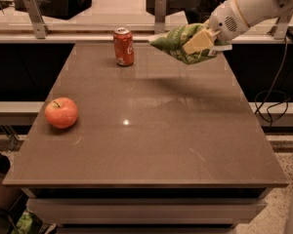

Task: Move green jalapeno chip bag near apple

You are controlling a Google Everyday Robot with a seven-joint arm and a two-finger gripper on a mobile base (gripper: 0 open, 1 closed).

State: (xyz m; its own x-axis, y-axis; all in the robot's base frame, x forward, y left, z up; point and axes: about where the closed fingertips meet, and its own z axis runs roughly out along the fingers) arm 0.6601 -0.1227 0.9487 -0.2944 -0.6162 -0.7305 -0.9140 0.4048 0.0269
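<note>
The green jalapeno chip bag (178, 44) hangs in the air above the far right part of the table, held by my gripper (201, 42). The gripper is shut on the bag's right side, and its pale finger lies across the bag. The white arm reaches in from the upper right. The apple (61, 112) sits on the table near the left edge, far to the left of the bag and closer to the front.
A red soda can (123, 46) stands upright at the far middle of the brown table (146, 145). A shelf with metal posts and dark boxes runs behind the table. A black cable hangs at the right.
</note>
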